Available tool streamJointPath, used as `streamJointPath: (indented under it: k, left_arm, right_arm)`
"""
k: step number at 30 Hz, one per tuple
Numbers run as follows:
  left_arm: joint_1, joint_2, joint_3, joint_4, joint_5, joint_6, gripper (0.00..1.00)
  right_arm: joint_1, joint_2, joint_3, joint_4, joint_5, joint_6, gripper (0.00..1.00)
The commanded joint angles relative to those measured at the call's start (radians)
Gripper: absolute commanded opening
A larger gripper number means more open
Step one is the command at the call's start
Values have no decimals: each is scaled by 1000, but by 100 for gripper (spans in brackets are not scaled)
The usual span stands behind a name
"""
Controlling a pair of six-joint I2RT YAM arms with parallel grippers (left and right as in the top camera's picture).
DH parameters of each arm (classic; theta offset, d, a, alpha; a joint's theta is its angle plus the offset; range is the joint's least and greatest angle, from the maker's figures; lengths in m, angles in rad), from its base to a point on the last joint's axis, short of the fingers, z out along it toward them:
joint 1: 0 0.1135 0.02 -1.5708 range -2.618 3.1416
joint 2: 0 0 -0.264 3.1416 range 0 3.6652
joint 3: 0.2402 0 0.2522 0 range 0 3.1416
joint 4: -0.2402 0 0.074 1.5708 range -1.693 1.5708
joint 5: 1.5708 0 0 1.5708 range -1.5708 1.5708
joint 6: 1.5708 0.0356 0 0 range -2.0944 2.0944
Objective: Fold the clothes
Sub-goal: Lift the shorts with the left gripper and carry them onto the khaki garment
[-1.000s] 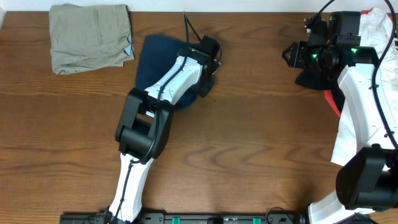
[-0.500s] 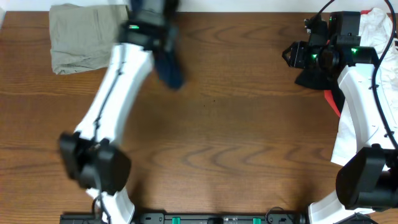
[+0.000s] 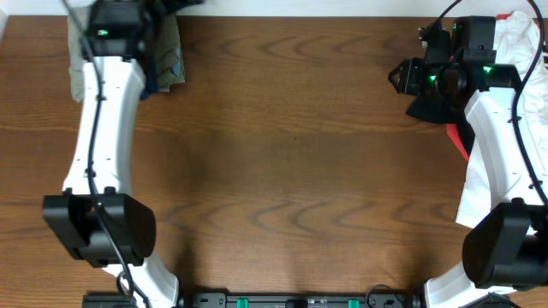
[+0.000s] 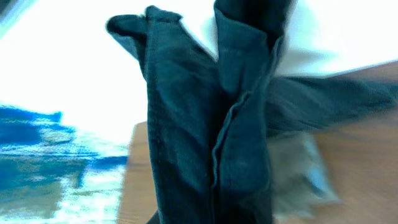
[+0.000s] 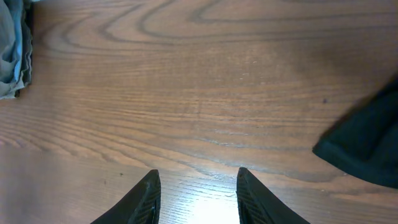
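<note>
The clothes, a pair of dark navy shorts, hang bunched in long folds and fill the middle of the left wrist view. My left gripper is shut on them at the table's far left corner, its fingers hidden by the cloth. From above, only a dark strip of the shorts shows beside the left arm, over the tan garment. My right gripper stands open above bare wood at the far right, with nothing between its fingers.
A tan folded garment lies at the back left under the left gripper. Heaped white and red garments sit at the back right. A black cloth lies next to the right gripper.
The left arm has swung from the table's middle to the far left corner, carrying the shorts off the table over the tan garment. The right arm has not moved.
</note>
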State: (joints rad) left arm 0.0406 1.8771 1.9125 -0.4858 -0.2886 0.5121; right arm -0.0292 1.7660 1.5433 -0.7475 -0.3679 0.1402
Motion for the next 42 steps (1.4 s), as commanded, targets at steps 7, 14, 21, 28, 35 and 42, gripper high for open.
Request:
streamJointPath:
  k: [7,14,21,28,35,42]
  left_arm:
    - [203,30,11,152,158,64,6]
    - [289,172,11,368,169,64,6]
    - [308,301,11,526,169,59,6]
    - [289,341,11,497,183,41,6]
    - [214,341,11,458,260,41,6]
    - [97,362,7,275,304,41,6]
  right_arm:
    - [53,4,-3,-2,-2,-6,39]
    - [86,4,-2,-3,-2,-6,39]
    - [103,4,-3,-2,3,-6,39]
    - [103,4,-2,7,6,-6,39]
    - [103,4,-2,15,6,-6,39]
    - [103,4,-2,15,6,-6,39]
